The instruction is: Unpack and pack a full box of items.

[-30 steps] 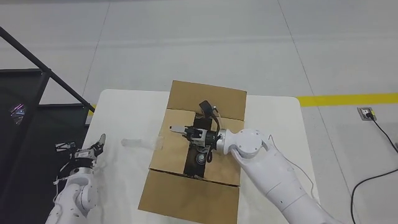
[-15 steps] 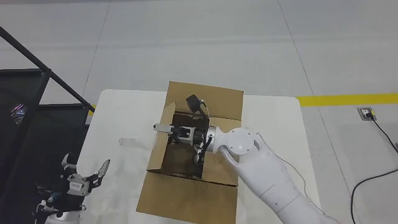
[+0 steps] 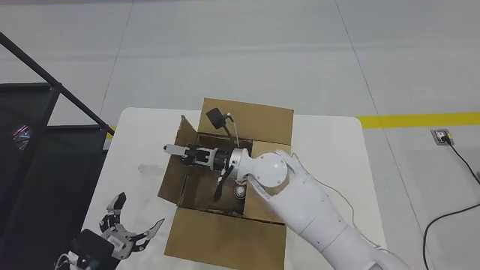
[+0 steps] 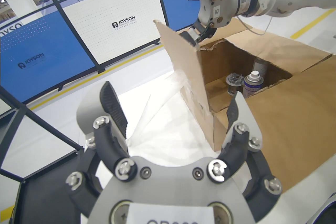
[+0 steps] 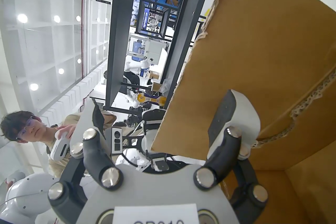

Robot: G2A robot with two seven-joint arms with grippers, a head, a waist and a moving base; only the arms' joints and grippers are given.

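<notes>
An open cardboard box [image 3: 225, 241] sits mid-table. Its left flap [image 3: 173, 179] stands nearly upright, also clear as the left flap [image 4: 183, 64]. My right gripper [image 3: 174, 150] is open at that flap's top edge, one finger [image 4: 193, 37] against its inner face. From the right wrist, the flap [image 5: 236, 57] sits between the spread fingers of the right gripper [image 5: 161, 117]. Inside the box stand a spray can [image 4: 252, 82] and other small containers [image 4: 233, 80]. My left gripper [image 3: 135, 217] hangs open and empty at the table's near left corner, short of the box; its fingers [image 4: 113, 104] are wide apart.
Crumpled clear plastic [image 4: 157, 109] lies on the white table [image 3: 135, 131] just left of the box. A black frame [image 3: 34, 112] stands beyond the table's left edge. The box's near flap [image 4: 288, 125] lies folded out flat toward the front.
My right gripper has moved left across the box, swinging the left flap up and outward. My left gripper has drawn back to the table's near left corner.
</notes>
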